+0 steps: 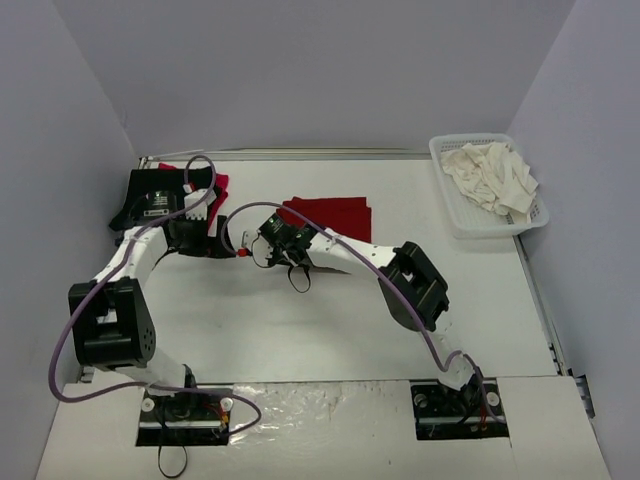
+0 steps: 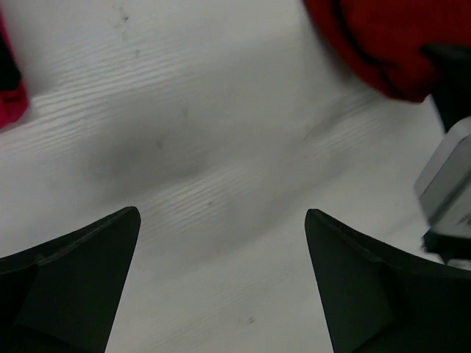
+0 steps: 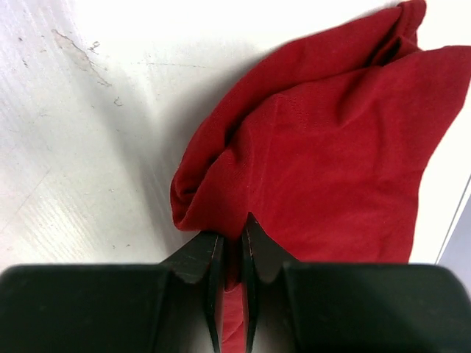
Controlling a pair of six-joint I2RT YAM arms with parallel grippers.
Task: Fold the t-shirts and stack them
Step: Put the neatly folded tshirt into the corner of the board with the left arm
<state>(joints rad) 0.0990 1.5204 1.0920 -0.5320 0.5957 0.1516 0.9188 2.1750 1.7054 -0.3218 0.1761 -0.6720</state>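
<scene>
A dark red t-shirt (image 1: 332, 215) lies partly folded at the back middle of the table. My right gripper (image 1: 274, 238) is at its left edge and is shut on a fold of the cloth; the right wrist view shows the pinch (image 3: 231, 246) on the bunched shirt (image 3: 331, 147). My left gripper (image 1: 222, 243) is open and empty just left of it, low over the bare table (image 2: 221, 217). The dark red cloth (image 2: 375, 44) shows at the top right of the left wrist view. A black t-shirt (image 1: 150, 195) and a bright red t-shirt (image 1: 215, 185) lie at the back left.
A white lattice basket (image 1: 452, 205) at the back right holds crumpled cream-white shirts (image 1: 492, 175). Grey walls close in the table on three sides. Purple cables loop over both arms. The right arm's wrist (image 2: 449, 184) is close beside my left fingers.
</scene>
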